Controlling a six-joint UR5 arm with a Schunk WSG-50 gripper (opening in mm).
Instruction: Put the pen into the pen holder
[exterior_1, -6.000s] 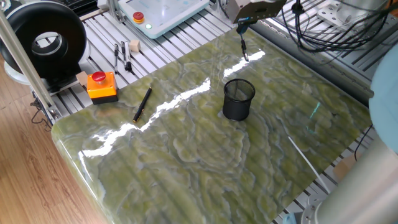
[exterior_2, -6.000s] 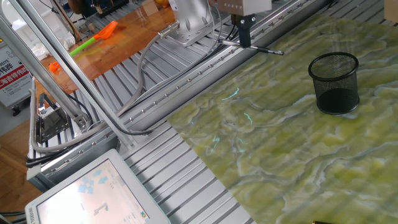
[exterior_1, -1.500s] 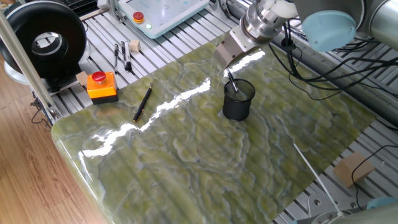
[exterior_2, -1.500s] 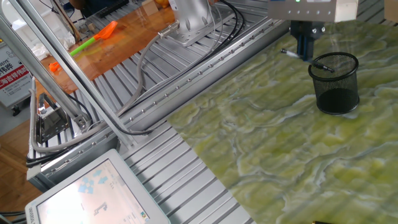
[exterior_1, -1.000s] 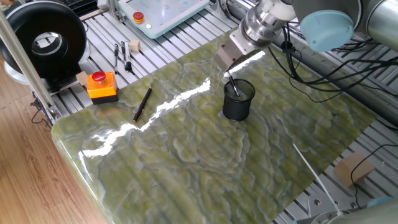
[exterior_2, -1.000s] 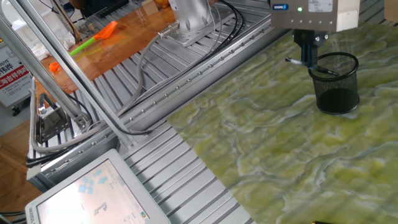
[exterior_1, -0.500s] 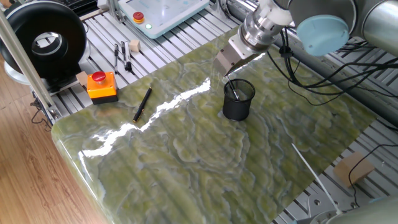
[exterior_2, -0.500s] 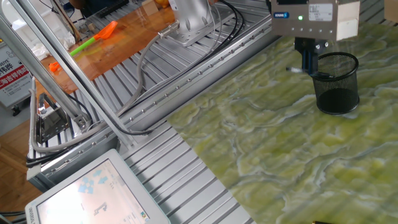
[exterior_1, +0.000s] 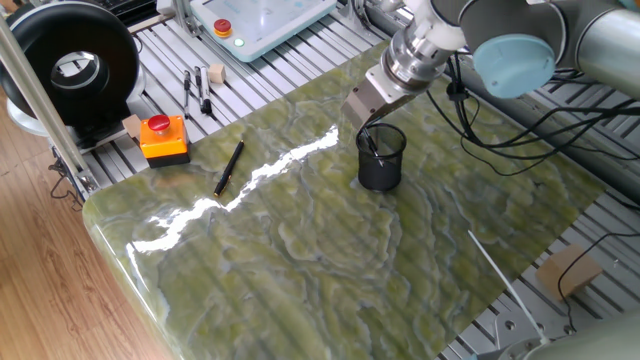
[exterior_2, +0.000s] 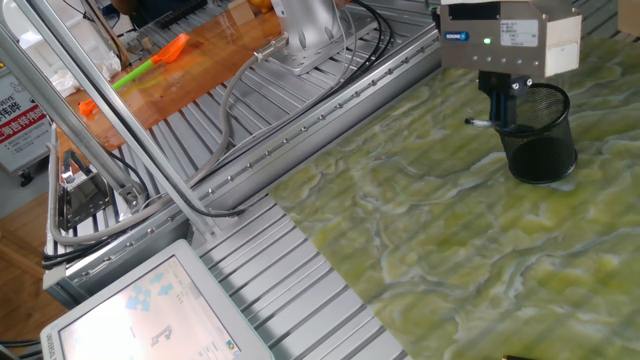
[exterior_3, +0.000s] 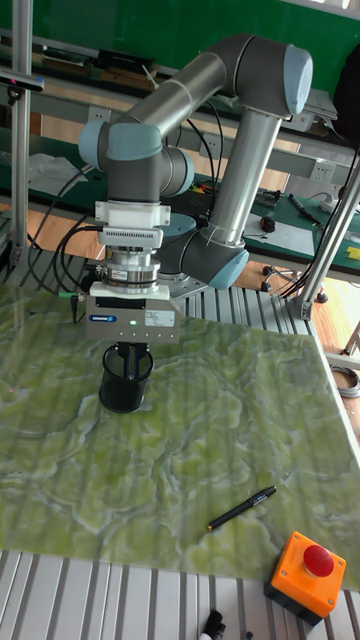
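Note:
The black mesh pen holder (exterior_1: 380, 165) (exterior_2: 545, 150) (exterior_3: 125, 385) stands upright on the green marbled table (exterior_1: 300, 250). My gripper (exterior_1: 368, 128) (exterior_2: 503, 118) (exterior_3: 128, 358) hangs right at the holder's rim, on its side toward the metal rails, shut on the silver-grey pen (exterior_2: 478, 122). The pen lies tilted across the fingers. One end sticks out to the left in the other fixed view, and the other end reaches over the rim into the cup (exterior_1: 373, 145). In the tall fixed view the fingers dip inside the cup's mouth and the pen is hard to make out.
An all-black pen (exterior_1: 229, 165) (exterior_3: 242, 508) lies on the table near an orange box with a red button (exterior_1: 163, 138) (exterior_3: 308, 570). A thin white rod (exterior_1: 495, 262) lies toward the right edge. Small tools (exterior_1: 197, 88) rest on the rails. Cables trail behind the arm.
The gripper carried the pen from the table's back edge to the holder. Over the last second it has sunk lower at the rim and the pen end has gone deeper into the cup.

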